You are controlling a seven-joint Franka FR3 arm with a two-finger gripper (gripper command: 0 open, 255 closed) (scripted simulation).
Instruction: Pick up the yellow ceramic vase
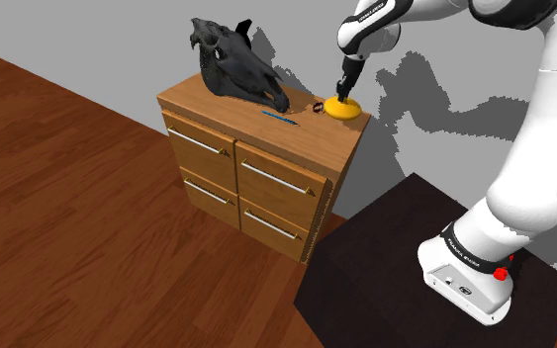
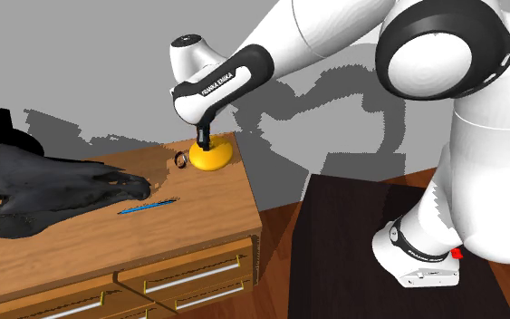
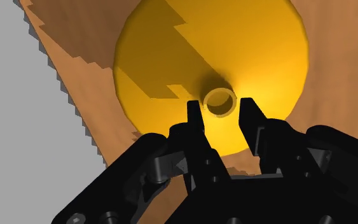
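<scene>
Judging by its glossy, hard-looking surface, the squat yellow vase [image 1: 343,109] is expected to be rigid, smooth and somewhat slippery, and breakable if dropped (its weight cannot be read from the views, though the broad body suggests a low, stable centre). The vase stands upright on the wooden four-drawer dresser [image 1: 311,133], close to the back corner nearest the arm.

The short narrow neck at the top of the body is judged the proper place to take hold, since the rounded body is far wider than the finger span. A firm but moderate closing force is advised, applied squarely across the neck so that it does not slide out.

The black two-finger gripper [image 3: 220,105] is positioned directly over the vase, pointing down. Its fingers [image 3: 194,118] are spread apart, one on each side of the neck opening, and no contact is seen.

Item count:
- yellow vase: one
- black horse-head sculpture [image 1: 234,64]: one
- thin blue pen [image 1: 280,119]: one
- small dark ring [image 1: 318,106], just beside the vase: one
- drawers in the dresser: four
</scene>
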